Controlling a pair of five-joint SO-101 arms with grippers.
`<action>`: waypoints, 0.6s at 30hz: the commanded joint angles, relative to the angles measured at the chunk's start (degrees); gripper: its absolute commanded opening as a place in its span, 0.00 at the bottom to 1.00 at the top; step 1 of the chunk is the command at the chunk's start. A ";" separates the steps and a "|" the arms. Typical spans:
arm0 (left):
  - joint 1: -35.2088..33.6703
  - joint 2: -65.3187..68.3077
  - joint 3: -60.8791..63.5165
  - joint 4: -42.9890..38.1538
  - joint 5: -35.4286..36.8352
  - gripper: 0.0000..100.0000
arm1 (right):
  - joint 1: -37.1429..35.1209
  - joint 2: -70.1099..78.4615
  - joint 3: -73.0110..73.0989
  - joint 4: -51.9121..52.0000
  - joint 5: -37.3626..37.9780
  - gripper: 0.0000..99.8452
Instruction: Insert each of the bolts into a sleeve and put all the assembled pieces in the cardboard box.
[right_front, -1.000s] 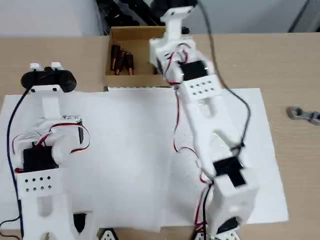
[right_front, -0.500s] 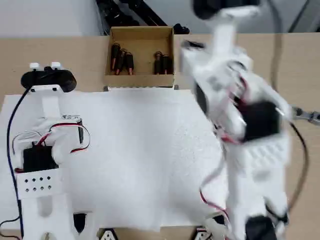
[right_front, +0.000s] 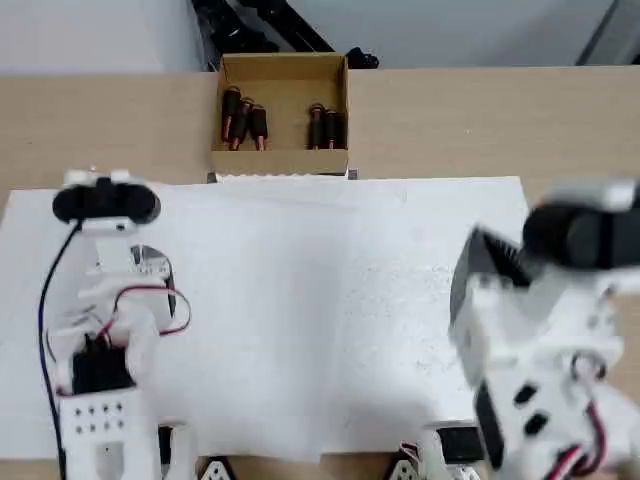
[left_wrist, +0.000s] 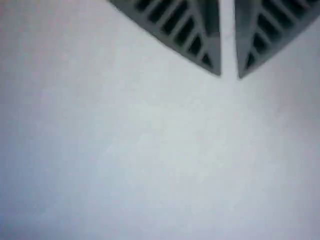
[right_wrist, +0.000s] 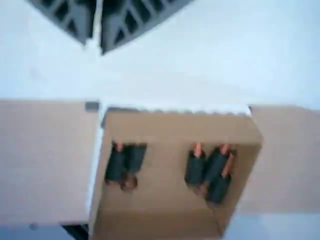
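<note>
A light wooden table (right_front: 450, 120) runs as a bare band from 9 to 3 o'clock in the high view. A white foam sheet (right_front: 300, 300) lies flat on it, covering the centre down to 6 o'clock. A small grey piece (right_front: 212, 178) sits at the sheet's far edge, near 11 o'clock. Beyond the table's far edge, at 12 o'clock, lies a jumble of black gear (right_front: 250, 25), too dark to identify. A pale surface (right_front: 90, 35) fills the 11 o'clock corner.

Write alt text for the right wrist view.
A cardboard box holds five assembled bolt-and-sleeve pieces, in a group of two and a group of three. It sits on the table beside a white foam sheet, above which the right gripper hangs shut.
</note>
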 joint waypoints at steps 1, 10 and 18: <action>-0.26 -9.58 6.90 -4.31 -0.62 0.01 | 1.10 -14.02 18.20 -4.44 -0.09 0.00; -0.26 -29.71 22.02 -2.90 -11.87 0.01 | 3.03 -39.34 59.78 -21.05 11.25 0.00; -1.32 -38.07 29.76 1.23 -11.78 0.01 | 4.26 -41.19 76.13 -25.01 7.65 0.00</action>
